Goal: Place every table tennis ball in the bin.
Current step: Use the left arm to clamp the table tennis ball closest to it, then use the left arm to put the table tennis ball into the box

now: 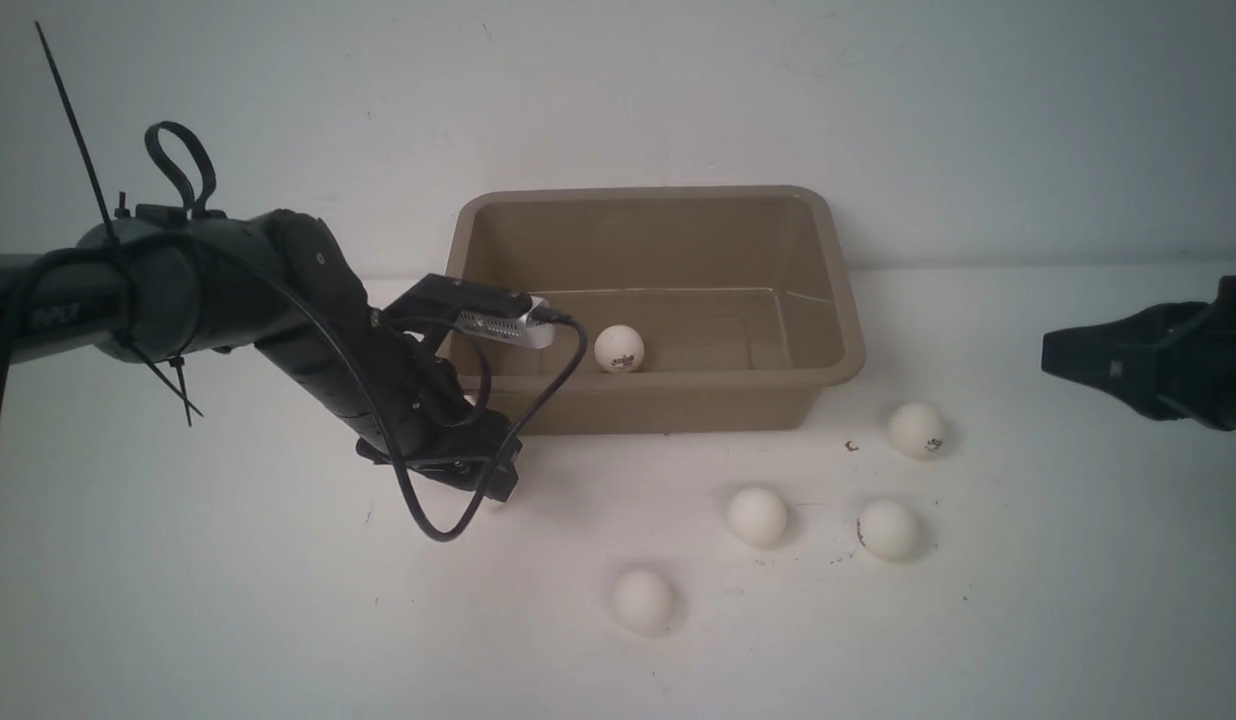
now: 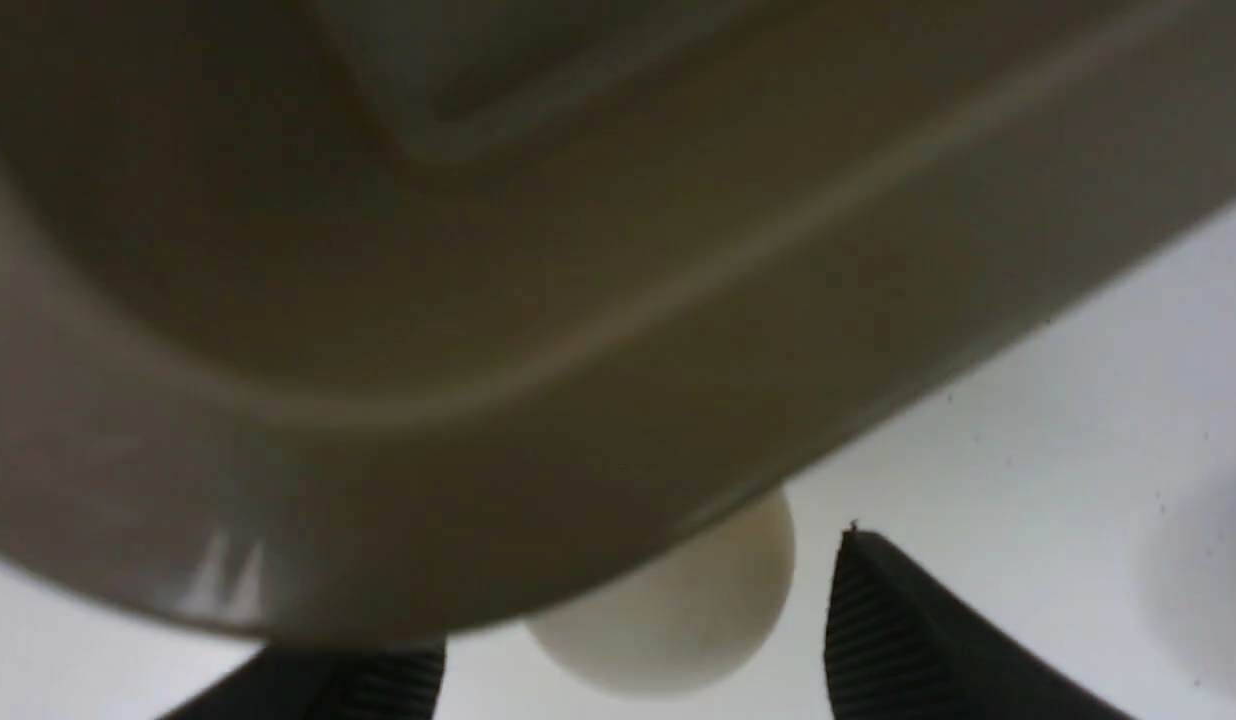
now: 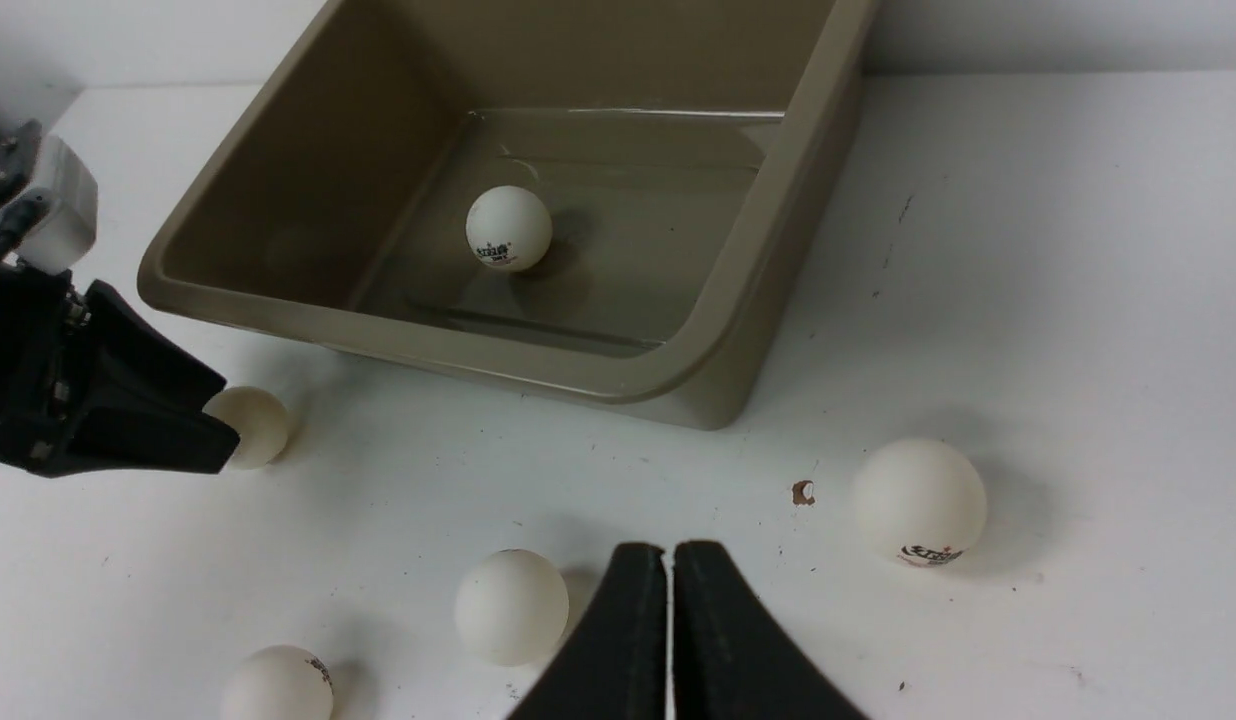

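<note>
on the matte white table point(image 1: 228, 600), four smooth off-white table tennis balls lie loose: the nearest ball point(image 1: 643, 600), a pair point(image 1: 756, 516) point(image 1: 888, 529) behind it, and a fourth ball point(image 1: 917, 429) with dark print near the bin's front right corner. the left gripper point(image 1: 496, 487), its black ribbed fingers point(image 2: 878, 630) spread wide, straddles a fifth ball point(image 2: 678, 610) tucked under the flared rim, not pinching it. the right gripper point(image 3: 668, 550), tapered tips pressed together and empty, hangs at right. beyond, the taupe plastic bin point(image 1: 838, 300), round-cornered with sloping walls, holds one printed ball point(image 1: 619, 349).
</note>
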Motion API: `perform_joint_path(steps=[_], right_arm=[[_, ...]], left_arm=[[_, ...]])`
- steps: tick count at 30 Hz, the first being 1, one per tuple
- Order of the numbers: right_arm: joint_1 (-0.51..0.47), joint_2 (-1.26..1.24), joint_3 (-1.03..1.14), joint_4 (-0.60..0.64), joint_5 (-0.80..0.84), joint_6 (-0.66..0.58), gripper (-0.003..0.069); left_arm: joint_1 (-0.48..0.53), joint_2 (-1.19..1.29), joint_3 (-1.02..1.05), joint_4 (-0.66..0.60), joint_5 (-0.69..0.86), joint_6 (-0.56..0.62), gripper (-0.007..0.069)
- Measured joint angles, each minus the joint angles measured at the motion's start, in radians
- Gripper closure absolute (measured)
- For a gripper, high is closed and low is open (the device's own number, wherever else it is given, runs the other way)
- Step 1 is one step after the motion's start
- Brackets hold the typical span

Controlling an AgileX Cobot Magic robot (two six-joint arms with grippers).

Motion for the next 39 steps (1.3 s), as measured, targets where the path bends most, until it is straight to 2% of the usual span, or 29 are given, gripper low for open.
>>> perform_joint_path(steps=[8, 13, 20, 23, 25, 30, 39], right_arm=[[0.000, 0.000, 0.000, 0.000, 0.000, 0.000, 0.0659], [0.000, 0.000, 0.000, 0.000, 0.000, 0.000, 0.0659], [0.000, 0.000, 0.000, 0.000, 0.009, 0.000, 0.0659], [0.000, 0.000, 0.000, 0.000, 0.013, 0.000, 0.0659], [0.000, 0.000, 0.000, 0.000, 0.015, 0.000, 0.0659], [0.000, 0.000, -0.001, 0.000, 0.017, 0.000, 0.0659], [0.000, 0.000, -0.001, 0.000, -0.005, 0.021, 0.0659]], left_arm=[[0.000, 0.033, 0.000, -0.076, -0.025, 0.042, 0.0168], [0.000, 0.045, 0.000, -0.069, -0.007, 0.031, 0.0275], [-0.006, -0.052, 0.001, -0.087, 0.147, 0.066, 0.0272], [-0.027, -0.162, -0.008, -0.124, 0.112, 0.083, 0.0272], [-0.049, -0.231, -0.045, -0.141, 0.019, 0.109, 0.0272], [-0.060, -0.218, -0.185, -0.130, -0.132, 0.152, 0.0272], [-0.060, 0.038, -0.345, -0.001, -0.079, 0.163, 0.0272]])
